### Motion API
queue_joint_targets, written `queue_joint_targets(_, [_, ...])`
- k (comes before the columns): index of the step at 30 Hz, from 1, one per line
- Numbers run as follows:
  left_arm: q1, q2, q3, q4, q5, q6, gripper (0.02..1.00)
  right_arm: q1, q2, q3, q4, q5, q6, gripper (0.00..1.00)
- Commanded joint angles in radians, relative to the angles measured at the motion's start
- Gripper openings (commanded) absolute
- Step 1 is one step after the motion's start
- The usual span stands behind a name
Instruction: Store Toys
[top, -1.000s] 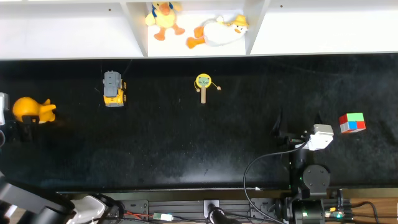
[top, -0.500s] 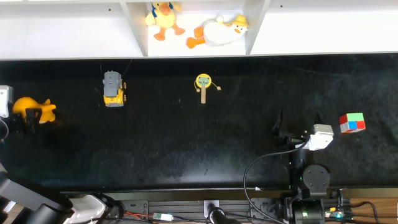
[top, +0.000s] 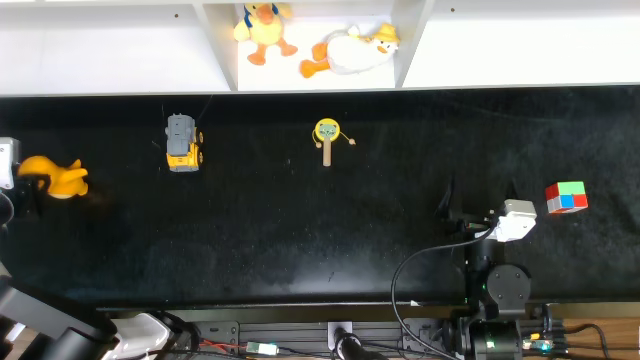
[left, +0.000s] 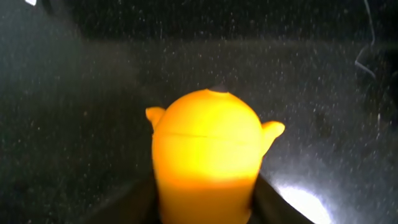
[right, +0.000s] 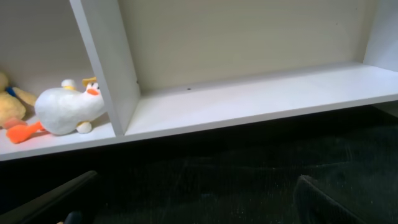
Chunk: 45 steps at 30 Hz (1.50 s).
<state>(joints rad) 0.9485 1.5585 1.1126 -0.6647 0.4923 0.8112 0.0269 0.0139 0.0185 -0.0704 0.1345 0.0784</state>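
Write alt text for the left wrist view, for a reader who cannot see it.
A rounded orange toy with two small side nubs sits at the centre, held between the dark fingers of the left gripper. Behind it lies a black, speckled tabletop.

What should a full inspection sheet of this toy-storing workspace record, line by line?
Surface: black table, flat and speckled.
Job's things: orange toy at the table's left edge; yellow truck, rattle drum and colour cube lying loose on the table; yellow plush duck and white plush duck in the shelf's middle compartment.
Clutter: nothing seen.
Grippers: left gripper shut on the orange toy; right gripper open, empty, facing the shelf.
Cables: black cable looping by the right arm's base.
Surroundings: white shelf along the table's far side.
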Motion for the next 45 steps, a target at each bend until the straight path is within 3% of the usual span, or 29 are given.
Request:
queue_joint_targets(1, [-0.002,0.011,0.020,0.002,0.001,-0.002,0.266,0.000,-0.010,-0.014,0.003,-0.007,0.004,0.993])
queue_joint_targets(4, [-0.002,0.011,0.020,0.002,0.005,-0.003,0.169,0.000,-0.010,-0.014,0.003,-0.007,0.004,0.996])
queue_joint_targets(8, [-0.002,-0.016,0.020,-0.009,0.023,-0.019,0.115,0.000,-0.010,-0.014,0.004,-0.007,0.004,0.996])
queue_joint_targets(12, [-0.002,-0.086,0.020,-0.021,0.067,-0.039,0.099,0.000,-0.010,-0.014,0.004,-0.007,0.004,0.996])
queue_joint_targets(18, [-0.006,-0.203,0.021,0.026,0.172,-0.192,0.099,0.000,-0.010,-0.014,0.003,-0.007,0.004,0.996])
queue_joint_targets(26, [-0.110,-0.219,0.107,0.032,0.162,-0.298,0.095,0.000,-0.010,-0.014,0.004,-0.007,0.004,0.993])
queue_joint_targets(31, [-0.198,-0.167,0.186,0.063,0.020,-0.427,0.099,0.000,-0.010,-0.014,0.003,-0.007,0.004,0.996])
queue_joint_targets(45, [-0.249,0.047,0.307,0.172,0.006,-0.533,0.102,0.000,-0.010,-0.014,0.003,-0.007,0.004,0.993])
